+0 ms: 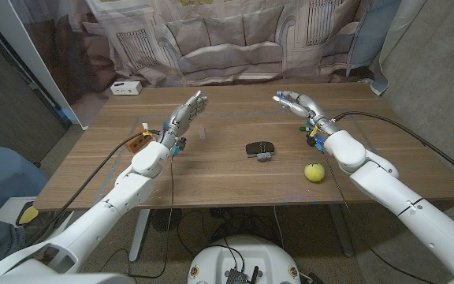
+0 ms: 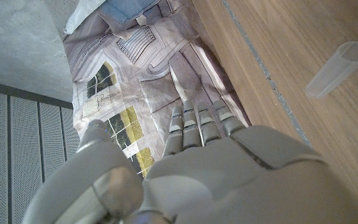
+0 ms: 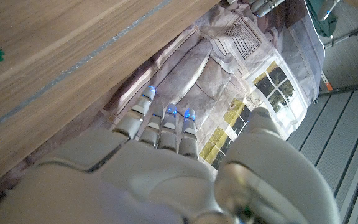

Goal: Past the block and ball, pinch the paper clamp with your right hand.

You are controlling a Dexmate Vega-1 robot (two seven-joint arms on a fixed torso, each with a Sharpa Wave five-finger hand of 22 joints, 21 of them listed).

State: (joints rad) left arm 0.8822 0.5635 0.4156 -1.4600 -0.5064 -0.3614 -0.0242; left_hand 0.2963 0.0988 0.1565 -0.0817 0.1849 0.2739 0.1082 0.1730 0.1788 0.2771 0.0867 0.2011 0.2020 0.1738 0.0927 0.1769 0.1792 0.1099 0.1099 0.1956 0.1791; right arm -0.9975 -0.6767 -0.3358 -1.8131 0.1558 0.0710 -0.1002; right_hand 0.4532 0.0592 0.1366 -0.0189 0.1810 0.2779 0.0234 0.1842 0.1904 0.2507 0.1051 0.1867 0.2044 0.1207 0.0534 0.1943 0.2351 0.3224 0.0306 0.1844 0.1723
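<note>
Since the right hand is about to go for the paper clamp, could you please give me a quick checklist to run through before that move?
1. Right hand free to pinch: ok, fingers apart, holding nothing.
2. Paper clamp in sight on the table: ok.
3. Yellow ball apart from the clamp: ok.
4. Left hand away from the clamp: ok, raised and holding nothing.
5. Clamp handles facing the right hand: cannot tell.
6. Block located: ok.

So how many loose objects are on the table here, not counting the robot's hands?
6: a black paper clamp mid-table, a yellow ball near the right arm, a wooden block behind the left arm, a clear tube, a small green object by the right wrist, and a white box at the far-left edge. The arms may hide others.
</note>
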